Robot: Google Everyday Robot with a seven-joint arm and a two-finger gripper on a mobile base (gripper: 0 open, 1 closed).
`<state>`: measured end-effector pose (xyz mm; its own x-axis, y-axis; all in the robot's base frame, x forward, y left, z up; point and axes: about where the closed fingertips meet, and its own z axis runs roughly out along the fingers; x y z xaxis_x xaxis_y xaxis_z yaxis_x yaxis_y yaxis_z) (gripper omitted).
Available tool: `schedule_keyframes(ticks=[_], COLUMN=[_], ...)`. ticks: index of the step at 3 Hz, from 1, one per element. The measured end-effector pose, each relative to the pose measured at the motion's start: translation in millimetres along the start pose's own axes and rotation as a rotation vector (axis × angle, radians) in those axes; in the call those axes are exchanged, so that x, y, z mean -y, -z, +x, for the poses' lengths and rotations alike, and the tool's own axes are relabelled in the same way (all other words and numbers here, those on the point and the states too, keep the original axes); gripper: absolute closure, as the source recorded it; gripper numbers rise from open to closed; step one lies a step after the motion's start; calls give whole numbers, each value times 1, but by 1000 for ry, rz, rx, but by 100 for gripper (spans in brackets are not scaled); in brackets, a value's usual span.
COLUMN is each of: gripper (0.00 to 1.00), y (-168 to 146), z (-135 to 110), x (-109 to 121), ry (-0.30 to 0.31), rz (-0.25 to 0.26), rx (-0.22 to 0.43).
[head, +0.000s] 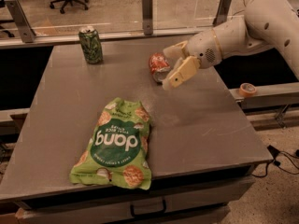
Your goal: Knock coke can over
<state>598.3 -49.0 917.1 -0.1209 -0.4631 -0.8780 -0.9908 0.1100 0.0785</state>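
Camera view shows the cream plastic gripper, jaws spread wide, clasping nothing. Against their tips the small red-orange metal coke can leans tilted on the smooth grey counter.

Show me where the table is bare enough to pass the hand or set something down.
Free: the table's left side, between the green can and the chip bag; also the front right, from the bag to the right edge. Crowded: back middle, where the hand is right beside the coke can.
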Motion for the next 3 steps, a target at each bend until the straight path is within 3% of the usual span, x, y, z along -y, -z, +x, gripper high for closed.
schedule_keyframes(ticks=[1,2,3], gripper=[0,0,0], y=[-10,-5,25], z=[-25,-33,-24], x=[-31,-38,-11], ry=[38,53,49], rz=[-68,-57,53], rx=[27,29,2])
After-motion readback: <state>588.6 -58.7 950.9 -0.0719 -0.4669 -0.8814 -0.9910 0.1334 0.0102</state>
